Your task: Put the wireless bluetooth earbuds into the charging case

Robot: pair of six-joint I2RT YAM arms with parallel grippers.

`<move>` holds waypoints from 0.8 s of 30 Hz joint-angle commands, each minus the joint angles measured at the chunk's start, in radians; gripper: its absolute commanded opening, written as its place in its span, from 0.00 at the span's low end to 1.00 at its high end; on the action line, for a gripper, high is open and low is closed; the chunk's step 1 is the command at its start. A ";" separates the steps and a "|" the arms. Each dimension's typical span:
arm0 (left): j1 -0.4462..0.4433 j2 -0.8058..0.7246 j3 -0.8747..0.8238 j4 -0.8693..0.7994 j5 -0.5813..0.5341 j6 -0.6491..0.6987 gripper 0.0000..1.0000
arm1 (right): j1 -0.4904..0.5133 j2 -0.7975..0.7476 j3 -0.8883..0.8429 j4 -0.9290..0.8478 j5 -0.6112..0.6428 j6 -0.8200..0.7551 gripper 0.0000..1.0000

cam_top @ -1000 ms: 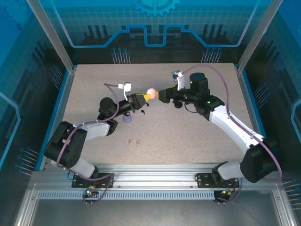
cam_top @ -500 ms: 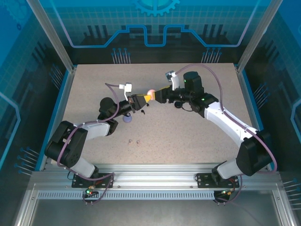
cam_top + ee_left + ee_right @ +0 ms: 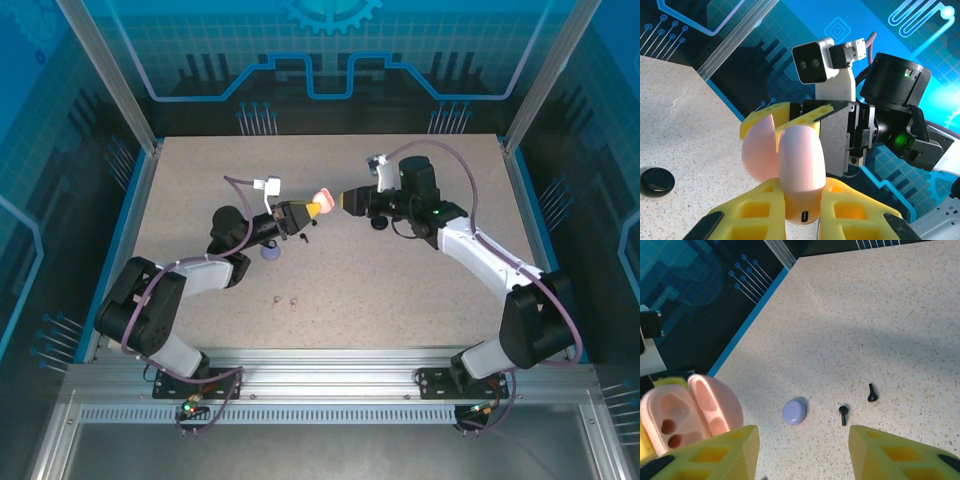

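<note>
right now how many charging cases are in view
3. The pink case is held open in the left gripper; the lavender case and the black case lie on the table. More may be hidden.

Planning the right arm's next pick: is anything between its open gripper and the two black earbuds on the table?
Nothing visible. Ahead of the right gripper, the two black stemmed earbuds lie on bare speckled tabletop; the lavender round case sits beside them, apart.
</note>
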 commanded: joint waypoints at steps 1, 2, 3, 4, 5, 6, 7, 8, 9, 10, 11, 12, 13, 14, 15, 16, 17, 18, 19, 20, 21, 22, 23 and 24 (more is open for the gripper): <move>0.001 -0.025 0.029 0.038 0.026 -0.006 0.00 | -0.003 -0.084 -0.036 0.048 -0.024 0.033 0.51; 0.000 -0.024 0.028 0.039 0.028 -0.005 0.00 | -0.004 -0.100 -0.045 0.053 -0.036 0.041 0.51; 0.001 -0.024 0.030 0.041 0.029 -0.005 0.00 | -0.004 -0.112 -0.056 0.065 -0.051 0.051 0.51; 0.001 -0.021 0.032 0.045 0.032 -0.005 0.00 | -0.004 -0.123 -0.067 0.083 -0.068 0.068 0.51; 0.001 -0.020 0.031 0.053 0.034 -0.007 0.00 | -0.003 -0.127 -0.072 0.094 -0.082 0.083 0.51; 0.001 -0.018 0.030 0.063 0.034 -0.009 0.00 | -0.002 -0.129 -0.078 0.107 -0.096 0.096 0.51; 0.001 -0.014 0.030 0.074 0.034 -0.016 0.00 | 0.000 -0.130 -0.084 0.122 -0.099 0.111 0.51; 0.001 -0.010 0.032 0.088 0.036 -0.022 0.00 | 0.001 -0.131 -0.093 0.147 -0.101 0.129 0.51; 0.001 -0.006 0.032 0.103 0.036 -0.028 0.00 | 0.002 -0.130 -0.101 0.168 -0.106 0.147 0.50; 0.001 -0.001 0.032 0.117 0.036 -0.037 0.00 | 0.003 -0.126 -0.107 0.192 -0.112 0.167 0.50; 0.001 0.002 0.032 0.124 0.037 -0.041 0.00 | 0.006 -0.121 -0.110 0.209 -0.113 0.182 0.49; 0.001 0.005 0.035 0.128 0.038 -0.046 0.00 | 0.008 -0.115 -0.113 0.224 -0.114 0.192 0.48; 0.001 0.007 0.036 0.131 0.037 -0.048 0.00 | 0.011 -0.107 -0.113 0.234 -0.114 0.199 0.48; 0.000 0.007 0.037 0.135 0.037 -0.050 0.00 | 0.015 -0.100 -0.113 0.241 -0.113 0.205 0.47; 0.001 0.007 0.037 0.136 0.038 -0.051 0.00 | 0.018 -0.095 -0.111 0.246 -0.115 0.209 0.47; 0.001 0.005 0.038 0.135 0.038 -0.051 0.00 | 0.020 -0.090 -0.111 0.251 -0.113 0.211 0.46; 0.001 0.003 0.038 0.134 0.038 -0.051 0.00 | 0.025 -0.085 -0.109 0.251 -0.111 0.210 0.46; 0.001 0.002 0.038 0.134 0.038 -0.051 0.00 | 0.028 -0.080 -0.109 0.252 -0.110 0.211 0.45; 0.001 0.002 0.037 0.131 0.037 -0.051 0.00 | 0.030 -0.074 -0.106 0.257 -0.110 0.212 0.45; 0.000 0.002 0.037 0.131 0.037 -0.051 0.00 | 0.034 -0.070 -0.106 0.261 -0.112 0.213 0.44; 0.001 0.002 0.038 0.131 0.037 -0.052 0.00 | 0.036 -0.065 -0.104 0.263 -0.110 0.213 0.44; 0.000 0.002 0.038 0.131 0.038 -0.051 0.00 | 0.040 -0.060 -0.100 0.264 -0.110 0.213 0.44; -0.001 0.002 0.038 0.132 0.037 -0.051 0.00 | 0.042 -0.056 -0.097 0.266 -0.111 0.213 0.43; 0.000 0.002 0.038 0.134 0.037 -0.051 0.00 | 0.045 -0.050 -0.092 0.264 -0.110 0.212 0.42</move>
